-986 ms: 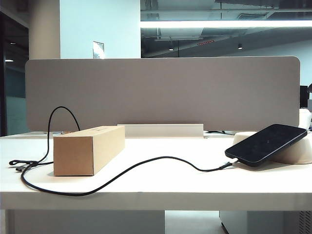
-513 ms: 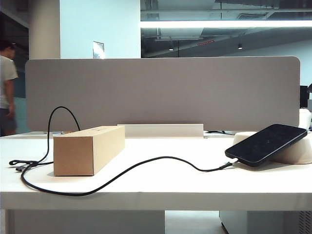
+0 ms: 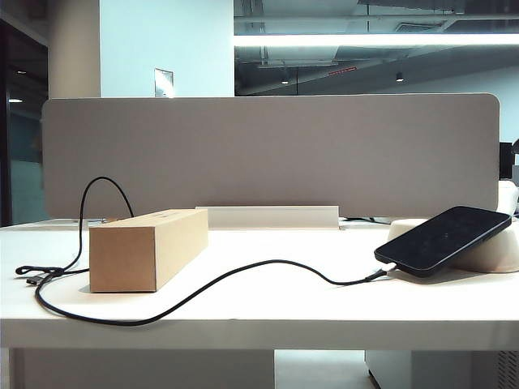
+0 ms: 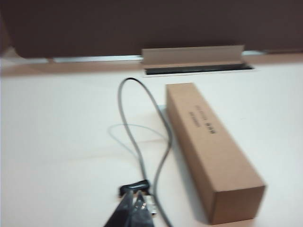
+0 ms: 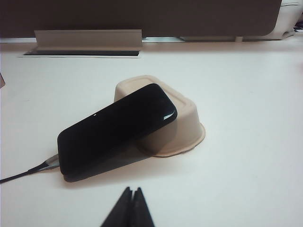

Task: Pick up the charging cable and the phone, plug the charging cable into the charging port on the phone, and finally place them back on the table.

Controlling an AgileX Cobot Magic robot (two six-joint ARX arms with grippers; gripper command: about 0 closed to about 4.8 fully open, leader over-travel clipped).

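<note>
One phone (image 3: 443, 239), at 3 o'clock on the table (image 3: 268, 312). One cable (image 3: 243, 271), running from 9 o'clock to the phone. One box (image 3: 146, 248). One pulp tray (image 5: 184, 120). One divider (image 3: 270, 154), at 12 o'clock. Two grippers: left gripper (image 4: 134, 210), right gripper (image 5: 129, 208), both closed.

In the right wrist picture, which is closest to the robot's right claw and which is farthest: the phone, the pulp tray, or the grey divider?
From the shut right claw:
1. The phone, just ahead, leaning on the tray.
2. The pulp tray, right behind the phone.
3. The grey divider, at the table's far edge.
</note>
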